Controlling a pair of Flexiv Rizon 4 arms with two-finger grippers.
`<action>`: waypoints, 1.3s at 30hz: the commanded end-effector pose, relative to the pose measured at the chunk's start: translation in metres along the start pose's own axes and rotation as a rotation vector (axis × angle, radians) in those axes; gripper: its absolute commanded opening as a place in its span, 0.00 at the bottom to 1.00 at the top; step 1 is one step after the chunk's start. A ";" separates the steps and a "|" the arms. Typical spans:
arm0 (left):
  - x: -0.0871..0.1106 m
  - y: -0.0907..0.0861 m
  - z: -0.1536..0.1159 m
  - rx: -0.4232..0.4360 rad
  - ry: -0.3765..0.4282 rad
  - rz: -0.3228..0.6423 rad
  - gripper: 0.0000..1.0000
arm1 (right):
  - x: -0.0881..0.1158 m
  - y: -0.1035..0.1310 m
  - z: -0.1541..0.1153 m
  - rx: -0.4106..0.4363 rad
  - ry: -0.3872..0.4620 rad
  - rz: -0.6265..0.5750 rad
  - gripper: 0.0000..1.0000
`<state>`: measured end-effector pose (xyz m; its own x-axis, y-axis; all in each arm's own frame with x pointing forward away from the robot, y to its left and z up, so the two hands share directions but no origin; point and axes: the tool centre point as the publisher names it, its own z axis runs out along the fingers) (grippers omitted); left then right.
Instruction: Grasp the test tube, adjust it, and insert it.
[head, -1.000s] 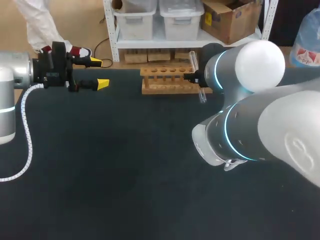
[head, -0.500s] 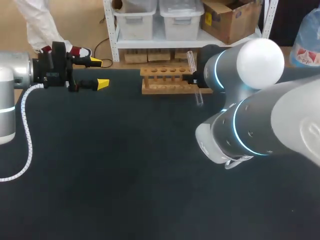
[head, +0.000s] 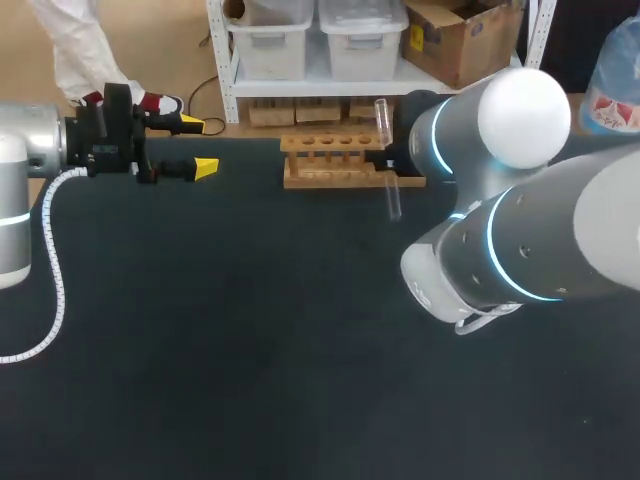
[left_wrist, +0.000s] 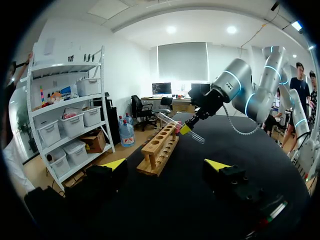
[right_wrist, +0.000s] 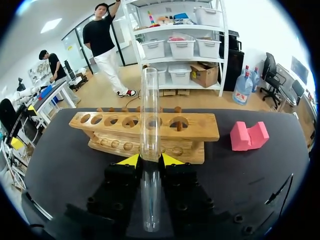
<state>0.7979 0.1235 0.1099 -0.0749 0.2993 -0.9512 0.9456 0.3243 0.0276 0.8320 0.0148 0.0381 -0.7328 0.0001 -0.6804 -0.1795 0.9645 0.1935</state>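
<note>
A clear glass test tube (right_wrist: 149, 125) is held at a strong slant between the yellow tips of my right gripper (right_wrist: 150, 160), which is shut on its lower half. Just ahead of it is the wooden rack (right_wrist: 190, 130) with a row of round holes. In the head view the tube (head: 386, 160) hangs at the right end of the rack (head: 325, 160), its open end above the rack's top. My left gripper (head: 197, 146) stands open and empty at the table's far left. From the left wrist view, the tube (left_wrist: 180, 128) slants above the rack (left_wrist: 160, 150).
A pink notched block (right_wrist: 248, 136) lies on the black table to the right of the rack. My right arm's large joints (head: 500, 230) hang over the table's right half. A white cable (head: 50, 260) trails from my left arm.
My right arm has carried the tube slightly to the left along the rack's right end and turned it a little. The left arm has not moved.
</note>
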 end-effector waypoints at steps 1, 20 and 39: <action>0.001 -0.001 0.000 -0.005 -0.004 0.003 1.00 | -0.004 -0.003 0.003 -0.030 0.028 -0.001 0.00; 0.001 -0.001 0.000 -0.005 -0.004 0.003 1.00 | -0.013 -0.006 -0.002 -0.033 0.009 -0.005 0.00; 0.001 -0.001 0.000 -0.005 -0.004 0.003 1.00 | -0.011 -0.005 0.006 -0.057 0.051 -0.008 0.00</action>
<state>0.7979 0.1235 0.1099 -0.0749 0.2993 -0.9512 0.9456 0.3242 0.0276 0.8395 0.0133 0.0405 -0.7499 -0.0159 -0.6613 -0.2114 0.9530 0.2168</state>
